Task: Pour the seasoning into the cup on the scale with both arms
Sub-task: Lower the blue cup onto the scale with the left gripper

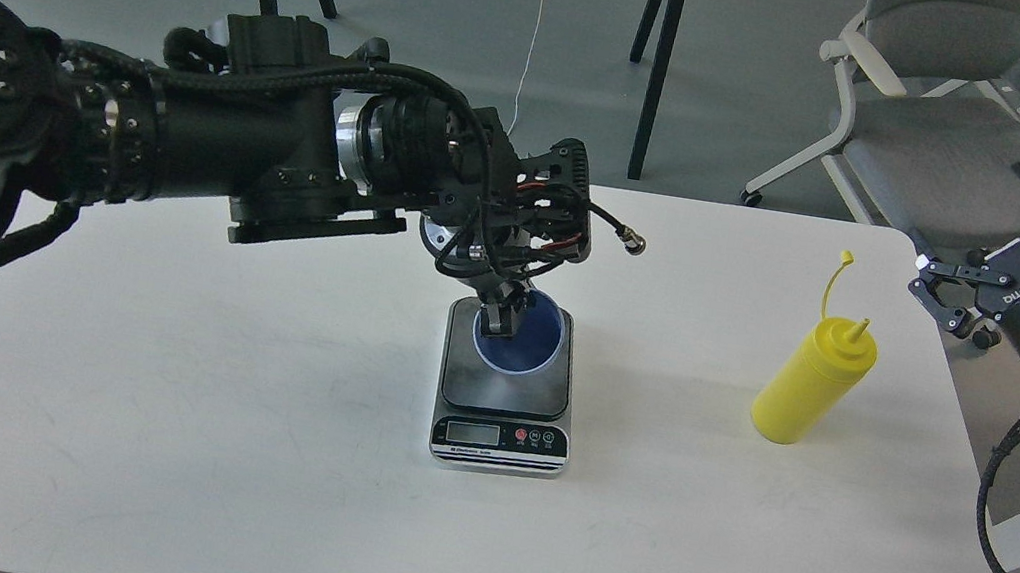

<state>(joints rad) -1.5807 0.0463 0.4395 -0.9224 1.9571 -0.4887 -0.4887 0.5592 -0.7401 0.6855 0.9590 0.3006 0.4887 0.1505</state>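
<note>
My left gripper (501,318) is shut on the rim of the light-blue cup (522,341) and holds it over the dark plate of the silver scale (506,397) at the table's middle; whether the cup rests on the plate I cannot tell. I look down into the cup's dark blue inside. The yellow seasoning bottle (809,382) stands upright on the right side of the table, cap strap sticking up. My right gripper (1007,240) is open and empty, beyond the table's right edge, to the upper right of the bottle.
The white table (243,449) runs to the frame's bottom edge. Grey office chairs (937,138) stand behind the table's far right corner, close to my right gripper. Black table legs (661,56) stand behind the far edge.
</note>
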